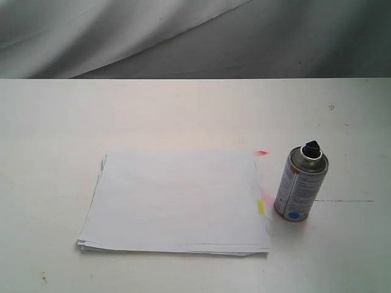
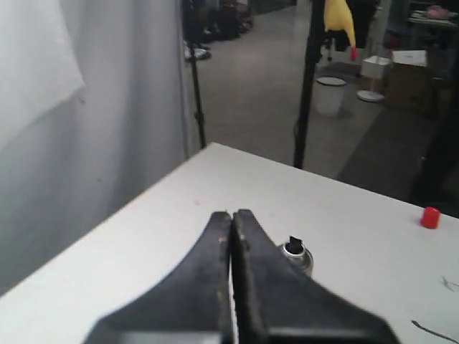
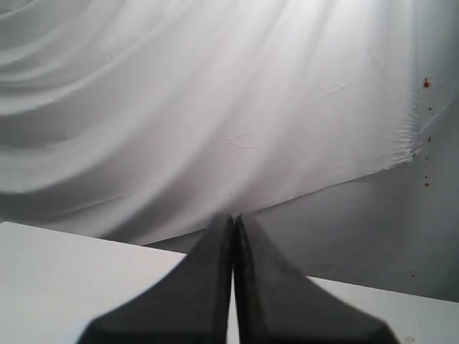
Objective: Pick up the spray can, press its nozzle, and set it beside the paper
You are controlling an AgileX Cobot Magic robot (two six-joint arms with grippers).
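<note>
light: bright, even | shadows: faint | focus: soft (wrist views)

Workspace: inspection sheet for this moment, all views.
surface: white table; thin dark line towards the right of the exterior view.
job's things: spray can upright, black nozzle exposed, just right of the paper stack in the exterior view; not held.
clutter: small red object on the table.
grippers: left gripper shut, empty; right gripper shut, empty.
cables: thin dark wires on the table, lower right of the left wrist view.
surroundings: grey cloth backdrop; stands and a white bin on the floor.
</note>
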